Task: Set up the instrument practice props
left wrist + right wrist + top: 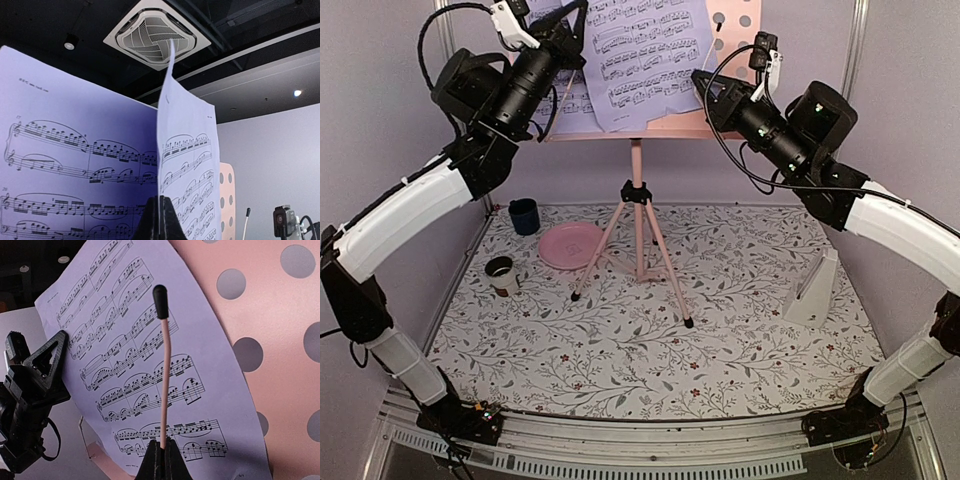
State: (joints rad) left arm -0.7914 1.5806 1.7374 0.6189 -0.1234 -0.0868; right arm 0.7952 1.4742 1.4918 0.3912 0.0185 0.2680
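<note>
Metronome (812, 292) only in overhead view

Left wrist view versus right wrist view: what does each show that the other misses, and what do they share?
Left wrist only: the ceiling vent, and the left gripper pinching a sheet music page seen edge-on. Right wrist only: the right gripper shut on the stand's thin pink page-holder wire. Both: printed sheet music, the perforated desk of the pink music stand, and that wire's black tip.
</note>
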